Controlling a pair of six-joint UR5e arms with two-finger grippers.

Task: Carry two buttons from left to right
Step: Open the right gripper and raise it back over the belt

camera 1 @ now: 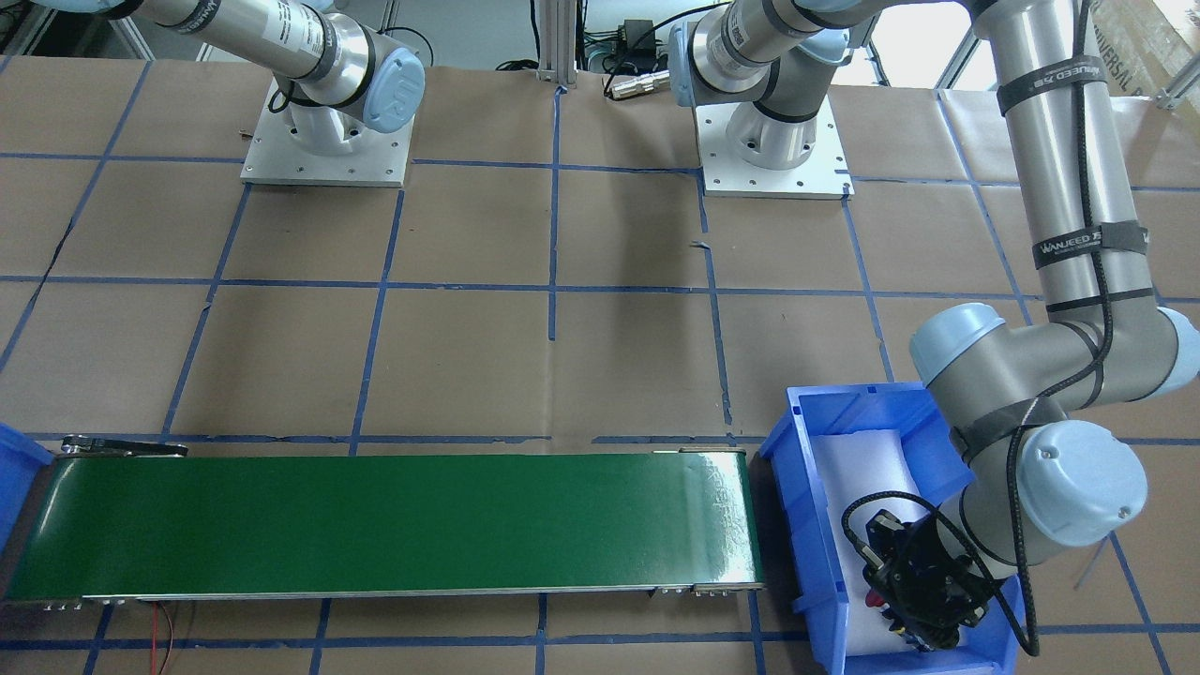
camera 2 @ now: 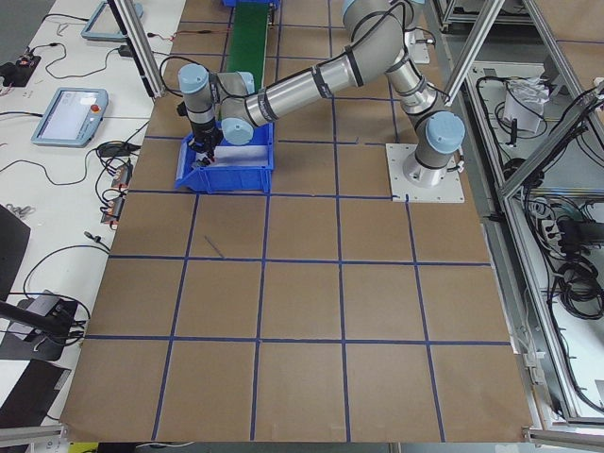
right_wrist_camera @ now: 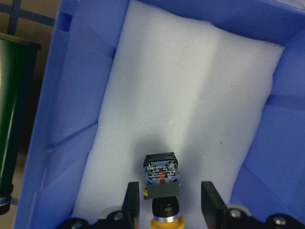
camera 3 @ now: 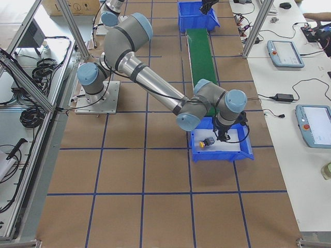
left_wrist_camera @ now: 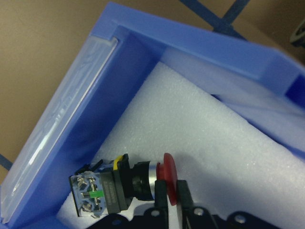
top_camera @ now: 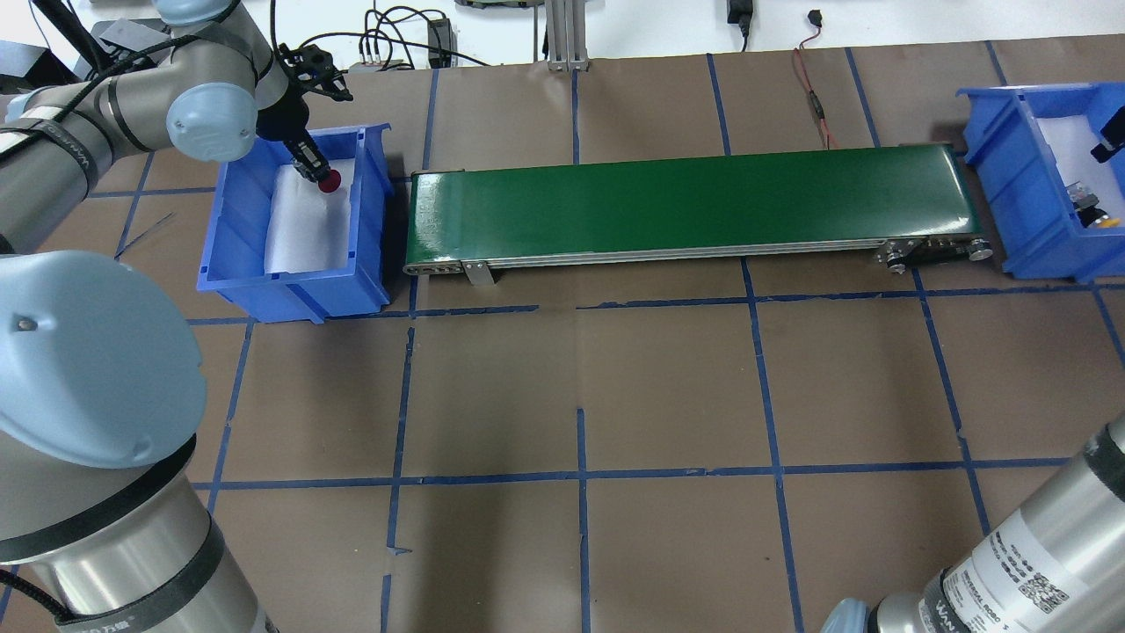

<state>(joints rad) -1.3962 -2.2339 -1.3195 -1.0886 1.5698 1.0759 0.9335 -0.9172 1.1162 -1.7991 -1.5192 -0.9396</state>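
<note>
1. The left gripper (left_wrist_camera: pixel 172 192) is pinching the rim of the red-capped button (left_wrist_camera: pixel 126 183), a small mushroom-head switch with a black collar and grey-black contact block. The button is lying sideways over the white foam pad (left_wrist_camera: pixel 214 138) in the blue plastic bin (left_wrist_camera: pixel 200 43) at the green conveyor belt's (top_camera: pixel 694 202) end on the robot's left. Whether it is touching the foam cannot be told.
2. The right gripper (right_wrist_camera: pixel 170 200) is hanging with its fingers spread on either side of the yellow-capped button (right_wrist_camera: pixel 162 183), touching neither side. This button is lying on the white foam liner (right_wrist_camera: pixel 190 86) of the second blue plastic bin (right_wrist_camera: pixel 81 71) at the belt's opposite end.
3. The left arm (top_camera: pixel 105 114) is reaching out with its elbow bent and its wrist pointing down into its bin. The right arm (camera 3: pixel 155 88) is doing the same beyond the belt's other end.
4. The belt and both bins are sitting on the brown paper-covered table (top_camera: pixel 668 378) gridded with blue tape.
5. Beyond the belt, teach pendants (camera 3: pixel 284 51) are lying on a white bench (camera 3: pixel 289 103).
</note>
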